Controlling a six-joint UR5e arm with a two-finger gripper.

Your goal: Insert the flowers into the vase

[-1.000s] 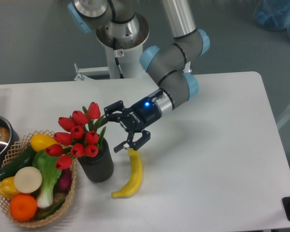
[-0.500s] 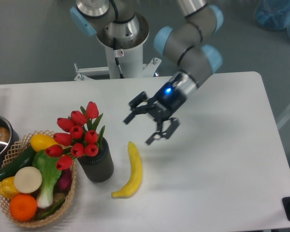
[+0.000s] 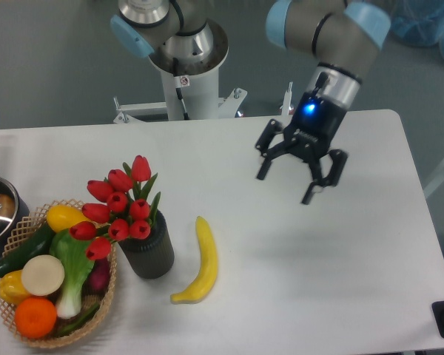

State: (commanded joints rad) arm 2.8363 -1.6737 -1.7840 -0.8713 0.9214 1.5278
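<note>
One second ago my pincer (image 3: 299, 177) was just beside the flowers (image 3: 118, 211), with its fingers spread; now it has moved away, up and toward the right half of the desk (image 3: 340, 259), nearer the rear edge, and it is well apart from them. Its fingers are spread wide and hold nothing. The flowers did not move with me: they stand in the vase (image 3: 148, 251), which is in the left part of the desk, nearer the front edge, just beside the basket (image 3: 103, 314) of vegetables and near the banana (image 3: 200, 262).

I judge from this that the release is done and the insertion is finished; what remains is only to retreat.

As for the direction, the long axis of the bunch runs from the mouth of the vase upward, and it leans toward the left and the rear. The red heads point that way, and the stems go down into the hole, where I cannot see their ends.
</note>
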